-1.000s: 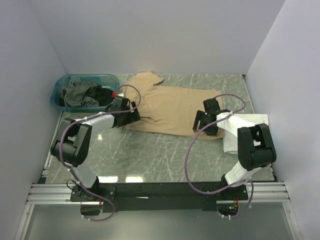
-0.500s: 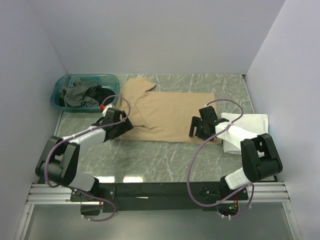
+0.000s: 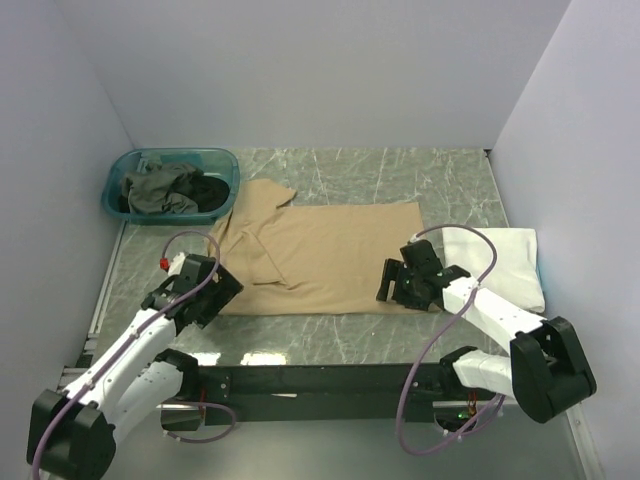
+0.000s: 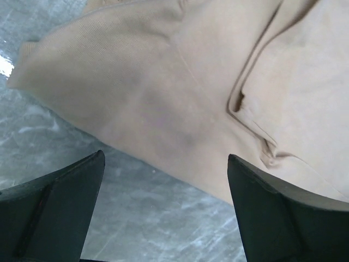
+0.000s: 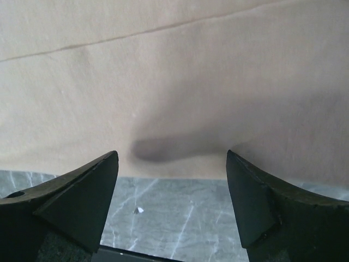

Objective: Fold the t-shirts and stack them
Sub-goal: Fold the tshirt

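A tan t-shirt [image 3: 320, 250] lies spread on the marble table, one sleeve toward the tub. My left gripper [image 3: 212, 292] is open and empty at the shirt's near left corner; the left wrist view shows the tan cloth [image 4: 180, 93] just beyond the open fingers [image 4: 272, 213]. My right gripper [image 3: 392, 284] is open and empty at the shirt's near right hem; the right wrist view shows the hem [image 5: 174, 109] just past the fingers [image 5: 267, 202]. A folded white t-shirt [image 3: 505, 262] lies at the right. A grey-green shirt [image 3: 155, 190] and a black shirt [image 3: 208, 190] sit in the tub.
A teal plastic tub [image 3: 125, 165] stands at the back left, next to the tan shirt's sleeve. White walls close in the table on three sides. The black rail [image 3: 320, 380] with the arm bases runs along the near edge.
Both arms have drawn back toward the near edge, dragging the tan shirt nearer and flatter, then let go. Both grippers now sit open at its near edge.
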Robot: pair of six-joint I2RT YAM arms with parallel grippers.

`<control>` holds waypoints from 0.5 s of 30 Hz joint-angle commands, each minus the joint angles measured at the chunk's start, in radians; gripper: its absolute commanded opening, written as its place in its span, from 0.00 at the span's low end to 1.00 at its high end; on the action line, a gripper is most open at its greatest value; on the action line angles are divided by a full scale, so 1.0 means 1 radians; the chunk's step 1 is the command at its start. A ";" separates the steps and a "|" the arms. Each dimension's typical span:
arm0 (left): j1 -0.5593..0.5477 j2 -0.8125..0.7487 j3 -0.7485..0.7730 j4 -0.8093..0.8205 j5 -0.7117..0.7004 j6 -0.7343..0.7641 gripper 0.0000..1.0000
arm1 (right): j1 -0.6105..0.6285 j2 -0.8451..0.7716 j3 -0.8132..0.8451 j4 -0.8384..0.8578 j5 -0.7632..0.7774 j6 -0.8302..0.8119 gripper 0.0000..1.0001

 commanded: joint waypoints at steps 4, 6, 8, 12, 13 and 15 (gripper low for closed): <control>0.000 -0.002 0.090 0.013 0.020 0.014 1.00 | 0.008 -0.086 0.074 -0.065 0.027 -0.011 0.86; 0.000 0.047 0.122 0.071 0.008 0.049 0.99 | 0.005 -0.103 0.111 -0.068 0.065 -0.013 0.86; 0.000 0.099 0.167 0.110 0.005 0.065 1.00 | 0.005 -0.103 0.140 -0.059 0.076 -0.016 0.87; 0.000 0.208 0.234 0.188 -0.009 0.109 0.99 | 0.007 -0.062 0.154 -0.014 0.050 -0.011 0.87; 0.000 0.231 0.249 0.223 -0.012 0.118 0.99 | 0.007 -0.051 0.156 0.008 0.044 -0.013 0.87; 0.004 0.298 0.247 0.255 -0.032 0.123 0.99 | 0.007 -0.014 0.147 0.030 0.014 -0.013 0.87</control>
